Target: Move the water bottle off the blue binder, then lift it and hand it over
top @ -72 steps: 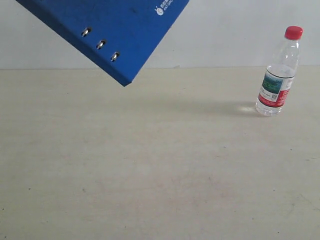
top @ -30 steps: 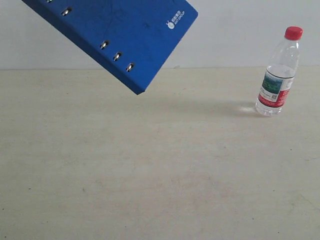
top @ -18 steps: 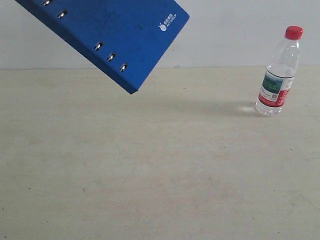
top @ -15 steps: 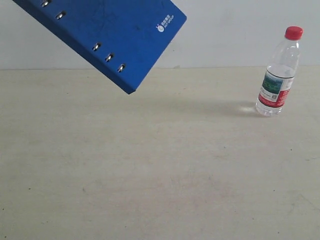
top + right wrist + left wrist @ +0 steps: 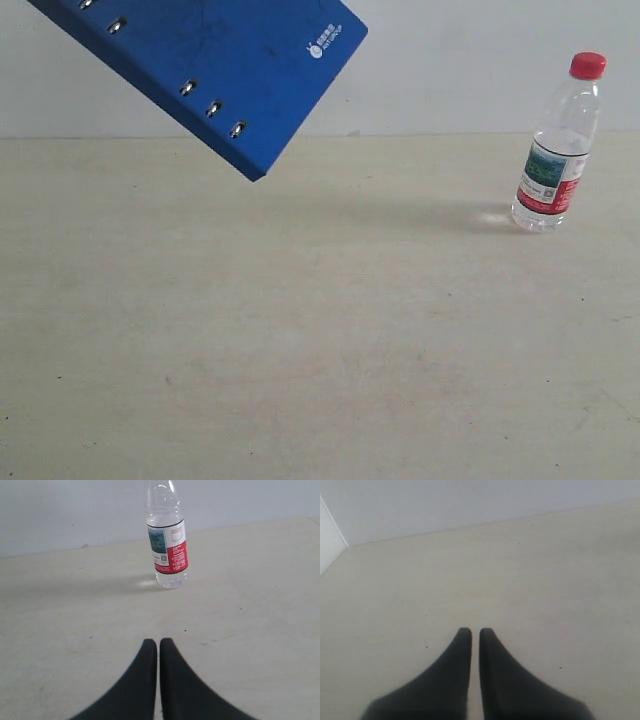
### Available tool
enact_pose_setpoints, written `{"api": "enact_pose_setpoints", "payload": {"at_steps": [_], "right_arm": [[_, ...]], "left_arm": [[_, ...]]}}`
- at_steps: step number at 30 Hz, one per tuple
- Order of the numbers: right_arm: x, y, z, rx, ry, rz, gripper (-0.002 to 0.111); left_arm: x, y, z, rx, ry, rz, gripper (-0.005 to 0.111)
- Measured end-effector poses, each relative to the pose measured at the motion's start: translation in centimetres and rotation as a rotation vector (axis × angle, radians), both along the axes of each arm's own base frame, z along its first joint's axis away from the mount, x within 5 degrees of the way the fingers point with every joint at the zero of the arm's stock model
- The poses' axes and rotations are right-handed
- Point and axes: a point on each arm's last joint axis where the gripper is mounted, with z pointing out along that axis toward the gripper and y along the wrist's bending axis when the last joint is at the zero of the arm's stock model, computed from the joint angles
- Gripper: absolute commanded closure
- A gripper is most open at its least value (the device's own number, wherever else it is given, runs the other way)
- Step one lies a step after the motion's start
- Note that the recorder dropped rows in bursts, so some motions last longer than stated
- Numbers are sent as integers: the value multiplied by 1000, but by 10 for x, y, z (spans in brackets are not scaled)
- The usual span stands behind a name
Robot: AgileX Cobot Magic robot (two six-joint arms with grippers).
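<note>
Red-capped water bottle [image 5: 557, 150] upright, clear

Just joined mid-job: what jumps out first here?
The blue binder dominates the exterior view's upper left, tilted, one corner pointing down; what holds it is out of view. The water bottle stands upright on the table at far right, apart from the binder, ahead of the right gripper with its shut jaws.

L gripper [image 5: 475, 630]: dark jaws drawn together, only a thin slit btwn tips, nothing held. R gripper [image 5: 158, 641]: same, jaws closed tip to tip w/ hairline gap, empty.
</note>
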Motion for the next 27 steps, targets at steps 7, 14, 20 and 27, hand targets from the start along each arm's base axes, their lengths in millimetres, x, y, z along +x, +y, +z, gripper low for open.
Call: {"api": "enact_pose_setpoints", "payload": {"at_steps": [7, 14, 20, 27], "right_arm": [[0, 0, 0, 0, 0, 0, 108], [0, 0, 0, 0, 0, 0, 108], [0, 0, 0, 0, 0, 0, 108], [0, 0, 0, 0, 0, 0, 108]], "left_arm": [[0, -1, 0, -41, 3, 1, 101], [1, -1, 2, -299, -10, 78, 101], [1, -1, 2, -307, -10, 82, 101], [1, 0, 3, -228, -26, 67, 101]]}}
